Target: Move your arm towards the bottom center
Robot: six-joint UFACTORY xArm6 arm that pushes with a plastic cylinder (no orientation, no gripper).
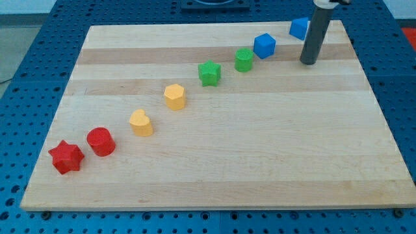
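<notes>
My rod stands near the view's top right, and my tip (309, 62) rests on the wooden board (260, 162). A blue block (299, 27) sits just behind the rod to its left. A blue cube (264, 45) lies left of my tip. From there a diagonal row runs down to the view's bottom left: a green cylinder-like block (244, 59), a green star (209, 73), a yellow hexagon (175, 96), a yellow heart-like block (140, 122), a red cylinder (101, 141) and a red star (66, 156).
The board lies on a blue perforated table (39, 39) that surrounds it on all sides. A dark robot base part (214, 4) shows at the view's top edge.
</notes>
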